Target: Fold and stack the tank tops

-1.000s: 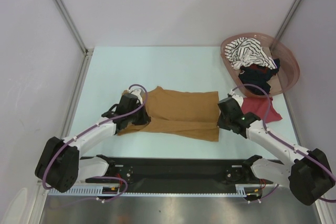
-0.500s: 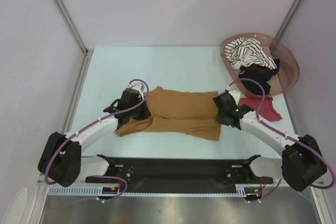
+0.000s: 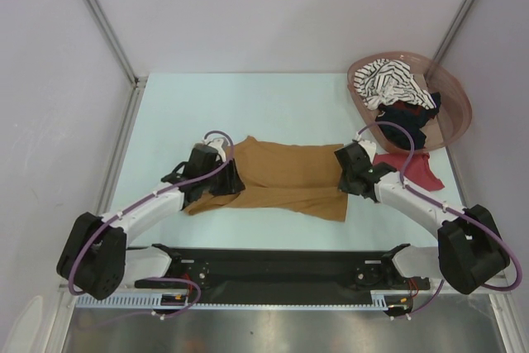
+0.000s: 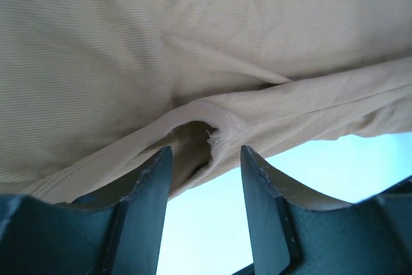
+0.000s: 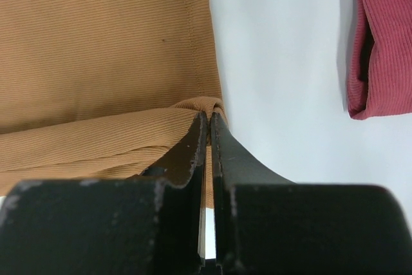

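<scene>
The mustard-brown tank top [image 3: 285,173] lies spread out in the middle of the table. My left gripper [image 3: 223,185] is at its left end, open, and the top's strap edge [image 4: 219,140] lies loose just past the fingertips [image 4: 161,159]. My right gripper [image 3: 347,173] is at the right end, shut on a fold of the mustard-brown hem [image 5: 199,104]. The dark red tank top [image 3: 413,169] lies flat to the right of that gripper, also visible in the right wrist view [image 5: 383,37]. A striped tank top [image 3: 388,80] and a black one [image 3: 405,117] sit in the basket.
The pinkish-brown oval basket [image 3: 459,97] stands at the table's far right corner. Grey walls enclose the table on the left, back and right. A black rail [image 3: 273,266] runs along the near edge between the arm bases.
My left gripper has opened and let go of the mustard-brown top's strap. My right gripper has barely moved, staying shut on the hem.
</scene>
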You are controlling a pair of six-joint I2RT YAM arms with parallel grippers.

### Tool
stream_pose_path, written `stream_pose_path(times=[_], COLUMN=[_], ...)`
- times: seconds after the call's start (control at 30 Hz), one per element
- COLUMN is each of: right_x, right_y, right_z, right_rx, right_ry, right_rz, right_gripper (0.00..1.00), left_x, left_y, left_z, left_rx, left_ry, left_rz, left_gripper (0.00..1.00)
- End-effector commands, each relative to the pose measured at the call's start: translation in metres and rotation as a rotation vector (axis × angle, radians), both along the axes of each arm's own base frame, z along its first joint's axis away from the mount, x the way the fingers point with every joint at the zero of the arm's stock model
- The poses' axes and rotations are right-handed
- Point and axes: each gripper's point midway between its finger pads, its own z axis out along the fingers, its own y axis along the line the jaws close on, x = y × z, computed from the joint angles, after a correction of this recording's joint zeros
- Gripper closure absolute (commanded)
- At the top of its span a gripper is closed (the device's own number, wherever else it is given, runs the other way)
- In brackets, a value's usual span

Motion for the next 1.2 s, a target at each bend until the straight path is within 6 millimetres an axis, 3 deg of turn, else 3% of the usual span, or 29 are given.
stream_pose_path(times=[0.0,0.13,0.4,0.43,0.53,0.83,1.17], right_x=[0.016,0.017,0.017,0.016,0.016,0.020,0.032], right_y=[0.006,0.006,0.004,0.004,0.005,0.004,0.007], right_z=[0.016,0.016,0.015,0.014,0.014,0.014,0.013], right_rx=[0.022,0.026,0.025,0.025,0.029,0.025,0.023], right_ry=[-0.056,-0.056,-0.052,-0.050,-0.050,-0.049,-0.051], right_rz=[0.003,0.002,-0.002,-0.001,0.000,0.003,0.003], right_gripper=[0.97,0.97,0.97,0.97,0.97,0.96,0.96], left_x=[0.002,0.003,0.003,0.003,0.008,0.025,0.041], left_y=[-0.013,-0.021,-0.029,-0.029,-0.028,-0.017,-0.016], left_z=[0.005,0.001,-0.011,-0.013,-0.010,0.017,0.024], left_rx=[-0.051,-0.067,-0.070,-0.068,-0.055,0.005,0.046], left_ry=[-0.021,-0.001,0.036,0.042,0.029,-0.060,-0.082], left_rz=[-0.048,-0.072,-0.090,-0.092,-0.082,-0.044,-0.030], left_gripper=[0.48,0.50,0.71,0.74,1.00,1.00,1.00])
